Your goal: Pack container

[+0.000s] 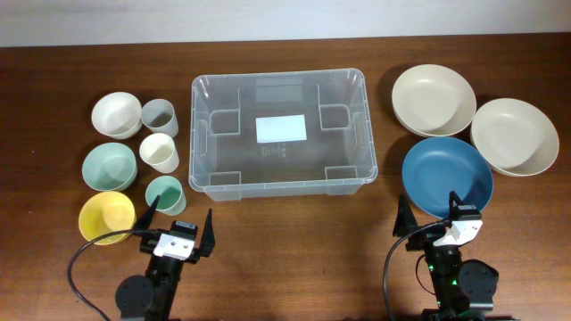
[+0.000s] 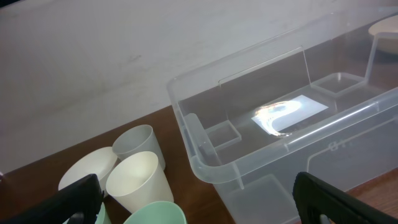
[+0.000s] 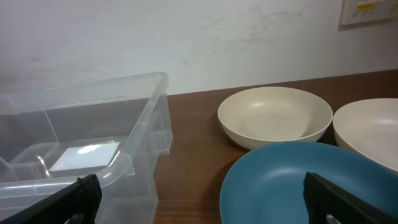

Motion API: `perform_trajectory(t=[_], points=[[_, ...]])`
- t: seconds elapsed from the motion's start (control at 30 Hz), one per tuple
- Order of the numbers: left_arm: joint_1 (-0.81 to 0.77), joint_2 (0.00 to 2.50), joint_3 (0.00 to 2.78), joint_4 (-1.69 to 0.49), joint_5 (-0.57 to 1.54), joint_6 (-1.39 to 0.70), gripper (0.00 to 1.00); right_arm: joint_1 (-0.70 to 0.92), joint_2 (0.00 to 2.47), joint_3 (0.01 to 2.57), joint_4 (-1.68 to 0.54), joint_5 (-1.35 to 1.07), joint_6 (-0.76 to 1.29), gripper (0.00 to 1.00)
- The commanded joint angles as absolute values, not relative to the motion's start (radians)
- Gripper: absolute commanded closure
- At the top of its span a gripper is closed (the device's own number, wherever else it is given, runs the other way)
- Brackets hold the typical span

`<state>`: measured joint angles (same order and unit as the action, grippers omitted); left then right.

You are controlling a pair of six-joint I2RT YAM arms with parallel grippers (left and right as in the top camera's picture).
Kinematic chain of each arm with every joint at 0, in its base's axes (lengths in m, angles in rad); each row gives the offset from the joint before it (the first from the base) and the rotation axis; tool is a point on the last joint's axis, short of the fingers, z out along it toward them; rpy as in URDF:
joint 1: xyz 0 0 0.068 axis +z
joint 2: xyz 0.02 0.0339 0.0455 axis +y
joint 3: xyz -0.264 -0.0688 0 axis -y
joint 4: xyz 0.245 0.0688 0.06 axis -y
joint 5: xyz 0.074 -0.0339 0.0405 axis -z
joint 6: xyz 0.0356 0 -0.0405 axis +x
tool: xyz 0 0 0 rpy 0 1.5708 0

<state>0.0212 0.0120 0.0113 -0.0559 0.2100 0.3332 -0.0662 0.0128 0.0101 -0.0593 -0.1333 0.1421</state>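
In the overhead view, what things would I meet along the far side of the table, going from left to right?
white bowl → grey cup → container → cream bowl → second cream bowl

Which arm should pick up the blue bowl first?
The right arm. Its open jaws sit at the near edge of the blue bowl, while the left arm is on the far side of the bin, beside the small cups.
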Motion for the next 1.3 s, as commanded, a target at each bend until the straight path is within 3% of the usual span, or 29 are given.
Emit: perform_trajectory(t=[0.0,0.7,0.93,1.07,1.27], points=[[0.027,0.006,0.009,-0.061,0.221,0.331,0.00,-0.057,0.004,0.006,-0.065,-0.147,0.138,0.01],[0.027,0.006,0.009,-0.061,0.221,0.331,0.00,-0.057,0.004,0.009,-0.044,-0.225,0.139,0.01],[0.027,0.006,0.009,-0.061,0.221,0.331,0.00,-0.060,0.008,0.123,-0.060,-0.224,0.139,0.01],[0.027,0.006,0.009,-0.061,0.221,0.331,0.00,-0.061,0.049,0.310,-0.207,-0.107,0.150,0.01],[0.027,0.006,0.009,-0.061,0.221,0.331,0.00,-0.061,0.271,0.621,-0.606,0.126,0.229,0.01]])
